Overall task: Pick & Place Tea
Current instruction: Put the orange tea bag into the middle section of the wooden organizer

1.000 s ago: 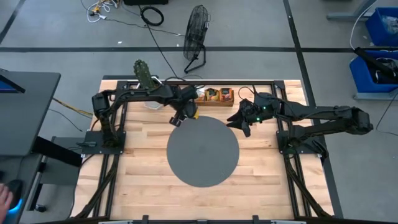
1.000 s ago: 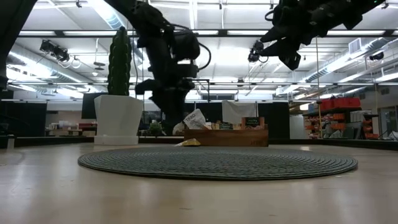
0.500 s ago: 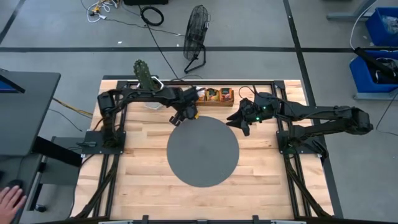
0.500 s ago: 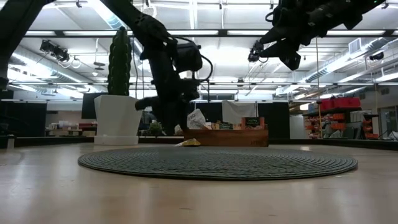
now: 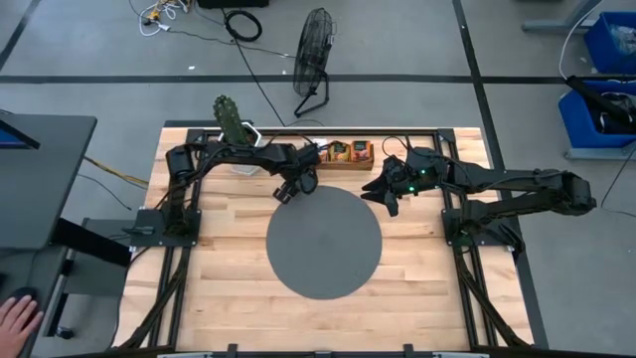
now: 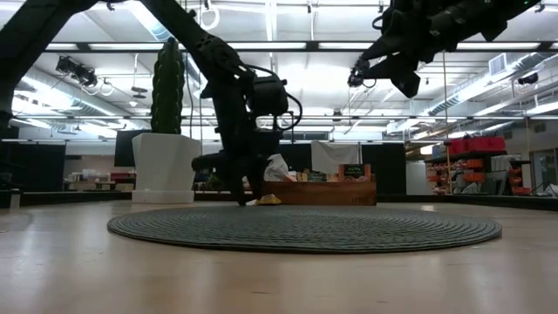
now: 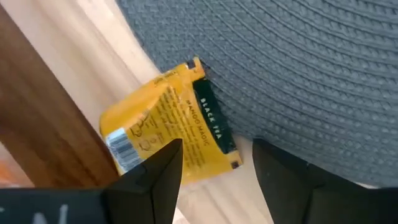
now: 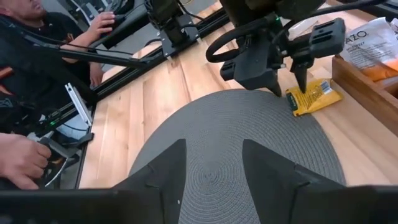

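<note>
A yellow tea sachet (image 7: 171, 127) lies flat on the wooden table between the brown wooden tray (image 5: 343, 152) and the round grey mat (image 5: 324, 242). One corner rests on the mat's edge. My left gripper (image 7: 214, 180) is open and low over it, one finger on each side of the sachet's end; it also shows in the right wrist view (image 8: 289, 84) and the low view (image 6: 244, 194). More sachets, white and orange (image 8: 370, 53), lie in the tray. My right gripper (image 5: 383, 194) is open and empty, high above the mat's far right edge. My left gripper comes at the yellow sachet's end (image 8: 298, 96) from above, its fingers pointing down, one near each side of that end. I cannot tell whether a fingertip (image 8: 303, 81) touches the paper. The sachet lies flat on the table.
A cactus in a white pot (image 5: 231, 124) stands at the far left, beside the left arm. The tray's wall (image 7: 43, 106) stands close beside the sachet. A person (image 8: 37, 37) sits beyond the table's left side, and a hand (image 5: 12, 318) shows there.
My left gripper has come down from well above the table to just over the yellow sachet, shifting slightly toward the tray. The sachet has stayed where it was.
</note>
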